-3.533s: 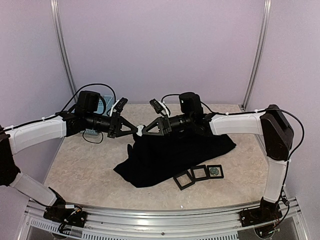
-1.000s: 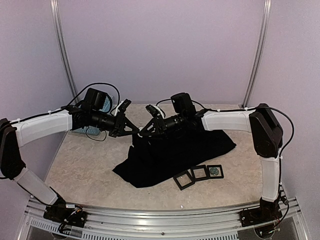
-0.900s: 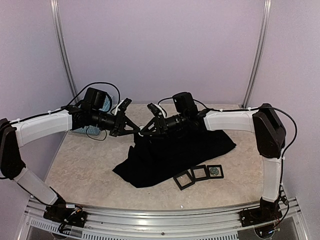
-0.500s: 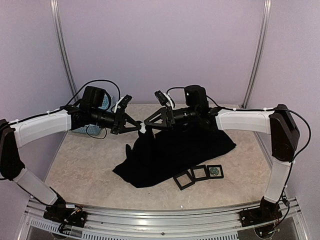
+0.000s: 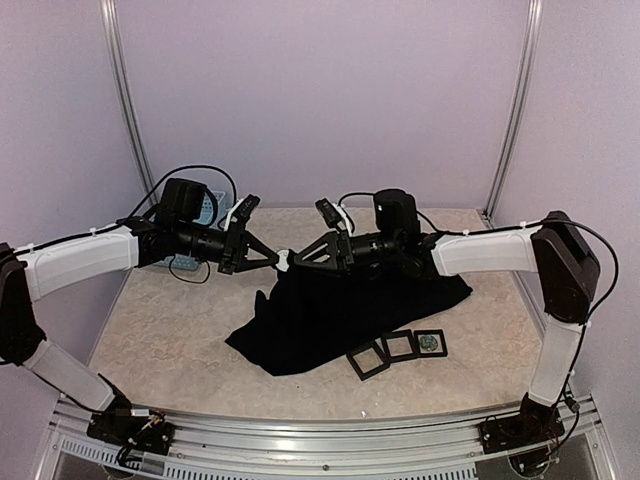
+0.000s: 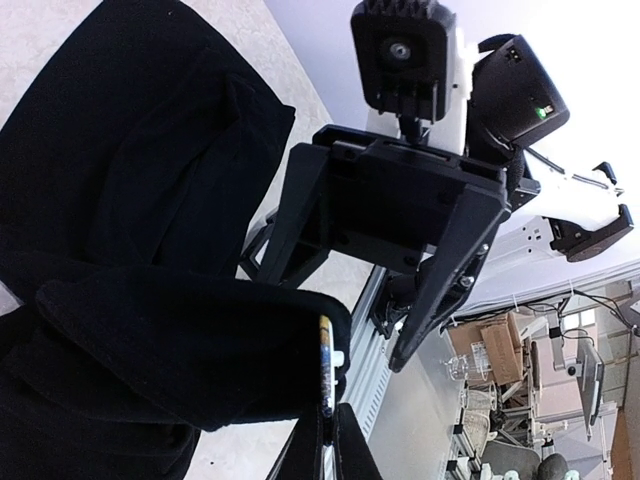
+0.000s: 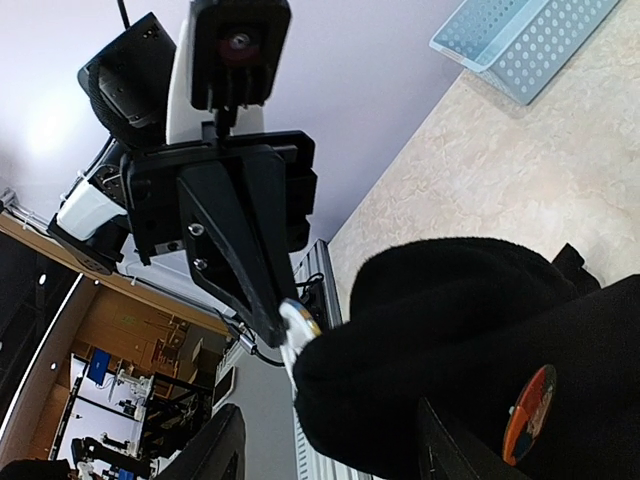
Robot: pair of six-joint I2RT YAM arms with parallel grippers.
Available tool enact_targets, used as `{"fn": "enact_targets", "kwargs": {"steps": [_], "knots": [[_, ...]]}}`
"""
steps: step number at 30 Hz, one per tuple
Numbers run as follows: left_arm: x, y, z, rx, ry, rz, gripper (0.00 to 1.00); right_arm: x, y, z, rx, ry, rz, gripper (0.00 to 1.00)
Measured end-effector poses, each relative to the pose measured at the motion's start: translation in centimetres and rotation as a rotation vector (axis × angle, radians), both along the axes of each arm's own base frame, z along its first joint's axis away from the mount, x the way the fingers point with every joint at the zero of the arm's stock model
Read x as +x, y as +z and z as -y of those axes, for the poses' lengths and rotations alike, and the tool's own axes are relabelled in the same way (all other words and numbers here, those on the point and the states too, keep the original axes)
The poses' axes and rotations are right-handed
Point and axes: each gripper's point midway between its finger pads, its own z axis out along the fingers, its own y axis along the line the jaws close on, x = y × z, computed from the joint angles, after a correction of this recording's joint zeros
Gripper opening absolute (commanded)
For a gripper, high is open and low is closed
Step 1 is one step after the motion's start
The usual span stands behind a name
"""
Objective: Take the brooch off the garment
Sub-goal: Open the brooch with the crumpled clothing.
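Note:
The black garment (image 5: 345,305) lies on the table, with one fold lifted to a peak between the two arms. A round white-backed brooch (image 5: 283,262) with a coloured rim is pinned at that peak. My left gripper (image 5: 272,262) is shut on the brooch's edge (image 6: 325,375), seen at the bottom of the left wrist view (image 6: 328,445). My right gripper (image 5: 301,258) faces it, jaws wide open, its fingers (image 6: 445,280) either side of the fold (image 7: 440,330). The held brooch (image 7: 300,325) pokes out past the fabric. A second orange-and-blue brooch (image 7: 530,412) sits on the garment.
Three small black square frames (image 5: 398,346) lie at the garment's near edge, the right one holding a greenish item (image 5: 431,342). A light-blue basket (image 5: 206,212) stands behind the left arm at the back left, also in the right wrist view (image 7: 525,40).
My right gripper has drawn back to the right. The fold with the brooch still stands between the grippers. My left gripper has kept its hold.

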Motion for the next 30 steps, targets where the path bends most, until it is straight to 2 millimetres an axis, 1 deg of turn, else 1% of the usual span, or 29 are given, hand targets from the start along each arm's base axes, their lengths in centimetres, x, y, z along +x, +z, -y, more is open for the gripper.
{"fn": "enact_targets", "kwargs": {"steps": [2,8,16,18,22,30], "knots": [[-0.1,0.4,0.0,-0.007,0.001,0.01,0.0,-0.1,-0.4,0.1,-0.004,-0.002,-0.017,0.59],[-0.2,1.0,-0.1,-0.021,0.003,0.025,0.0,-0.3,0.7,0.0,0.038,0.018,-0.014,0.53],[-0.3,1.1,0.0,-0.026,-0.004,0.026,0.0,-0.7,1.2,-0.7,0.073,0.063,-0.038,0.32],[-0.3,1.2,0.0,-0.03,-0.006,0.03,0.0,-0.6,1.1,-0.8,0.083,0.067,-0.052,0.29],[-0.3,1.5,0.0,-0.036,-0.01,0.038,0.0,-0.6,1.4,-1.0,0.108,0.073,-0.072,0.26],[-0.6,2.0,0.1,-0.046,-0.016,0.052,0.0,-1.0,1.9,-1.3,0.133,0.09,-0.086,0.22]]}}
